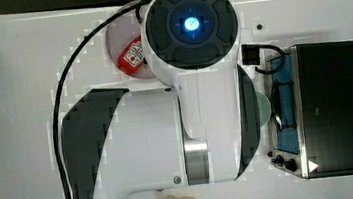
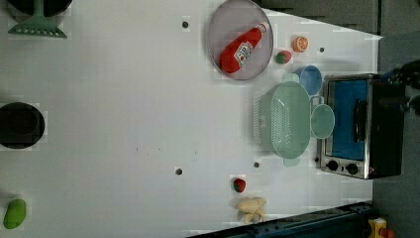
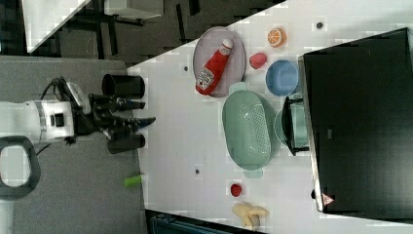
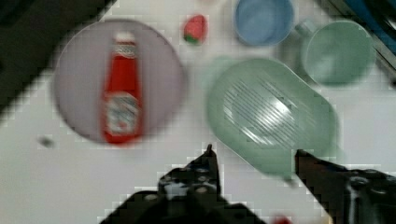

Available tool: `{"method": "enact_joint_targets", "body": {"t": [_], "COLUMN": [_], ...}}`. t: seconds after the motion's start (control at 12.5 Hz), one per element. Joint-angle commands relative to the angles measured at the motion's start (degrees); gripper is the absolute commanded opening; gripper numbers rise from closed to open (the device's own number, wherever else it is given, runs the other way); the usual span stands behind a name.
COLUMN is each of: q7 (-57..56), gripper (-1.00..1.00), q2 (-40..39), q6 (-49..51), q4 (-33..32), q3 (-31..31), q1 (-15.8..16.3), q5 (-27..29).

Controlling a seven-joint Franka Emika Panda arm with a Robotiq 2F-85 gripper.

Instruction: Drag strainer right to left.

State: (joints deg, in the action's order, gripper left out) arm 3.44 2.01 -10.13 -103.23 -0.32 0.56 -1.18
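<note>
The strainer [image 2: 285, 121] is a pale mint-green oblong colander with small holes and tab handles. It rests on the white table beside the toaster oven [image 2: 359, 129], also seen as the strainer [image 3: 246, 129] and the strainer [image 4: 275, 116]. My gripper [image 4: 254, 151] is open, high above the table, with its two dark fingertips short of the strainer's near rim and nothing between them. In the right view my gripper [image 3: 146, 113] hangs well off to the right view's left of the strainer, not touching it.
A mint cup [image 2: 322, 120] and a blue bowl [image 2: 311, 79] stand between the strainer and the oven. A grey plate [image 2: 218, 29] holds a ketchup bottle [image 2: 242, 48]. A strawberry [image 2: 239, 185] and bananas [image 2: 251, 208] lie near the table edge. The robot's arm [image 1: 196, 67] covers the table's middle in the top view.
</note>
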Motion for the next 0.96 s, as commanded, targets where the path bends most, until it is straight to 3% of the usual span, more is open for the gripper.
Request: {"method": "enact_joint_targets", "body": {"t": [0.08, 0.24, 0.64, 0.96], "q7": [-0.7, -0.7, 0.9, 15.7], "gripper": [0.60, 1.00, 1.00, 1.00], "q2": [32.7, 32.6, 26.5, 14.9], "q6": [13.5, 13.4, -0.4, -17.9], "q4": [-19.1, -19.6, -26.6, -33.1], "q3": [-1.0, -1.0, -0.9, -0.9], "q1": [-2.8, -2.8, -2.8, -2.8], "q5": [-0.4, -0.4, -0.4, -0.4]}}
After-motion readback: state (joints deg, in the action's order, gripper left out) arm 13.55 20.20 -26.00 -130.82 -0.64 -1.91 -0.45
